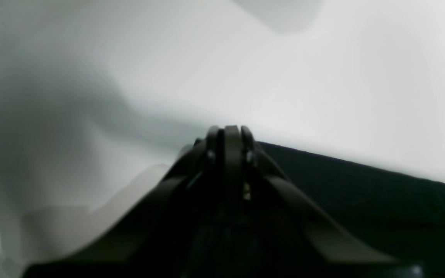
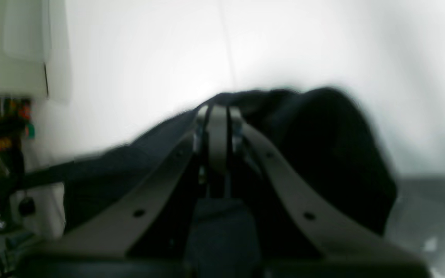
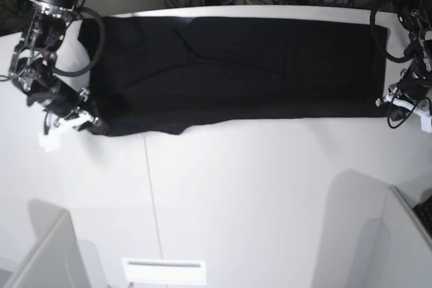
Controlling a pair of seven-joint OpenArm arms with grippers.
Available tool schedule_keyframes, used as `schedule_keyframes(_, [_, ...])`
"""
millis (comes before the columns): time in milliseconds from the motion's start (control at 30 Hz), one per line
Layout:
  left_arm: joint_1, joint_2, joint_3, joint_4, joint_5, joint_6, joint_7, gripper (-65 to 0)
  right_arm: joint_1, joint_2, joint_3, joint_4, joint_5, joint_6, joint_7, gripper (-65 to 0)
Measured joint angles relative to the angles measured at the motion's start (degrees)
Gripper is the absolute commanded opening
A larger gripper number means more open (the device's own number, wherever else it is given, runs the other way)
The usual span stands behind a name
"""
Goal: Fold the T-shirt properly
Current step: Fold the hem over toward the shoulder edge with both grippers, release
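Black T-shirt (image 3: 250, 65) at 12 o'clock on the white table (image 3: 270, 193) in the base view. Probably soft, light, floppy; best taken by the corners. Left gripper (image 1: 228, 133) at 3 o'clock, right gripper (image 2: 219, 112) at 9, both pinching its edge.

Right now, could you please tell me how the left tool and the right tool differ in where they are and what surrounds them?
In the base view, the left tool is at the T-shirt's right-hand end, while the right tool is at its left-hand end. The cloth edge beside the left tool runs fairly straight; beside the right tool it is wavy and bunched. Both are shut on the black cloth's near edge.
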Motion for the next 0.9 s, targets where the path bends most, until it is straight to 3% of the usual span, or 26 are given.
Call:
schedule_keyframes(133, [0.26,0.0,0.02,0.76,-0.02,0.0,0.0,-65.0,-3.08,-0.15,0.92,2.16,-0.42,-0.04,-0.44,-65.0])
schedule_keyframes(300, [1.09,-0.11,-0.26,2.67,0.63,0.02,4.74,-65.0,-5.29,-1.44,4.0,7.65,0.02,-0.02,-0.28,-65.0])
schedule_keyframes(600, [2.99,-0.94,-0.04,4.55,0.48,0.02,5.07,-65.0,-9.64,-1.75,6.67,10.19,-0.07,0.02,-0.96,-65.0])
schedule_keyframes(700, [3.39,-1.84,-0.02,4.72,0.09,0.02,4.09,-65.0,-11.08,-1.81,7.91,11.87,-0.02,0.02,-3.61,-65.0])
schedule_keyframes(900, [5.9,-1.68,0.0,4.7,-0.09,-0.02,4.42,-65.0,-12.0,-5.44,10.69,12.33,-0.09,0.07,-6.8,-65.0])
